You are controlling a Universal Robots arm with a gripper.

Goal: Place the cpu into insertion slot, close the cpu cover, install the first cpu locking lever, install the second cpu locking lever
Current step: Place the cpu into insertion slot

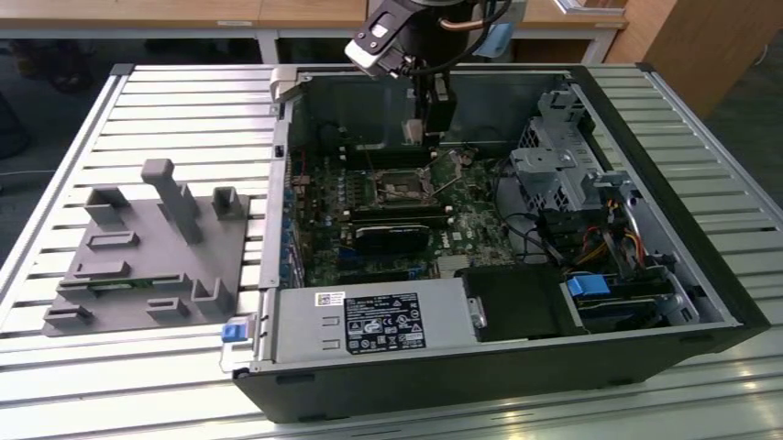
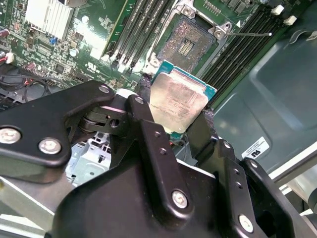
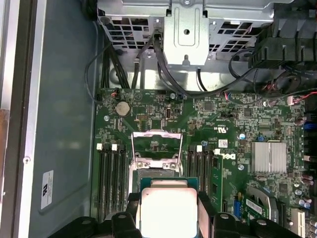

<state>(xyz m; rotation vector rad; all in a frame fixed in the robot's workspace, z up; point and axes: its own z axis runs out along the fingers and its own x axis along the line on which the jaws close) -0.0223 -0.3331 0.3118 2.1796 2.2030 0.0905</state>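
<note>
Silvery-grey cpu (image 2: 177, 101) pinched by its edges between the black fingers (image 2: 148, 144), near the insertion slot (image 2: 190, 42)

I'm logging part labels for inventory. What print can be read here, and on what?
Nothing can be quoted reliably.
Label on the power supply: print too small to read.
The white sticker on the case wall: too small to read.
Top of the cpu, held in the claw: no legible marking.
</note>
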